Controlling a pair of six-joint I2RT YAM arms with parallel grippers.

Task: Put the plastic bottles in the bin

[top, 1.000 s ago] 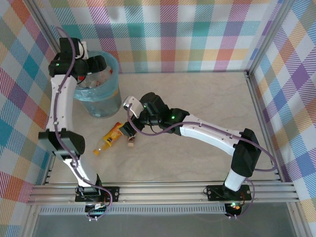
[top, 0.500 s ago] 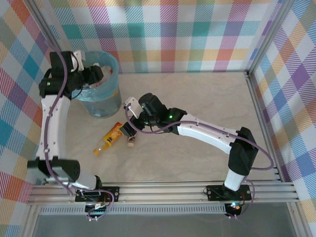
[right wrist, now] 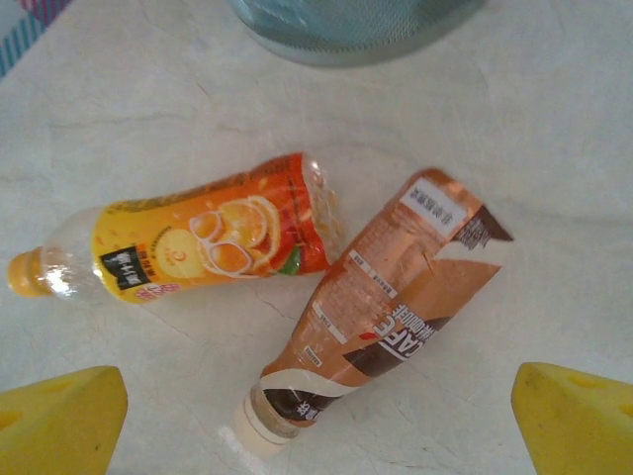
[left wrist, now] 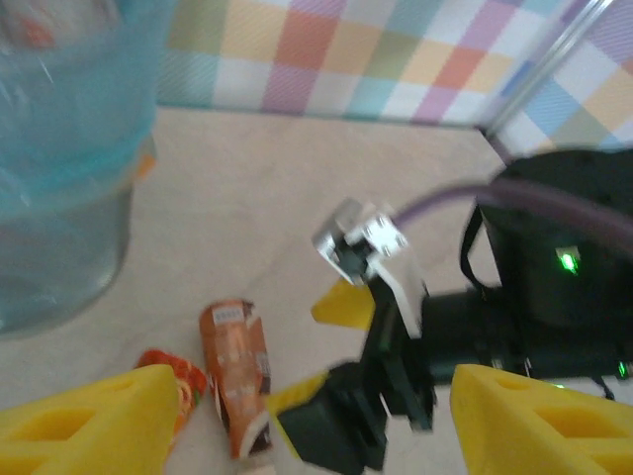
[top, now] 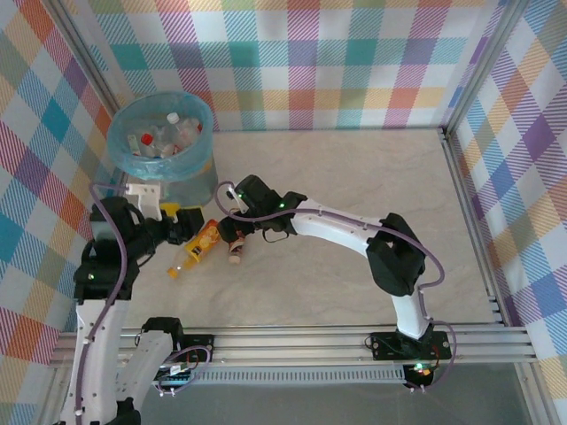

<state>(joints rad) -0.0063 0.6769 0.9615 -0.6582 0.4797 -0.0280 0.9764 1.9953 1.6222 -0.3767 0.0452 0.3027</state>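
Note:
The bin (top: 182, 180), lined with a light blue bag, stands at the back left with several bottles (top: 160, 138) inside. Two bottles lie on the table in front of it. One is an orange-labelled bottle (right wrist: 198, 242) with an orange cap, the other a brown coffee bottle (right wrist: 386, 307) with a white cap. My right gripper (right wrist: 318, 420) hangs open just above the brown bottle (top: 234, 249), its yellow fingers (right wrist: 61, 424) either side of it. My left gripper (top: 183, 223) is open and empty, high near the orange bottle (top: 200, 247), facing the right gripper (left wrist: 346, 396).
The bin's (left wrist: 59, 178) wall stands close behind the left gripper (left wrist: 312, 424). The right arm (top: 354, 232) stretches across the table's middle. Checked walls and metal posts (top: 465, 80) ring the table, and a rail (top: 292, 341) runs along the near edge.
My left arm has swung from over the bin toward the near side, ending high near the orange bottle. The right gripper has stayed over the brown bottle while its elbow shifted left.

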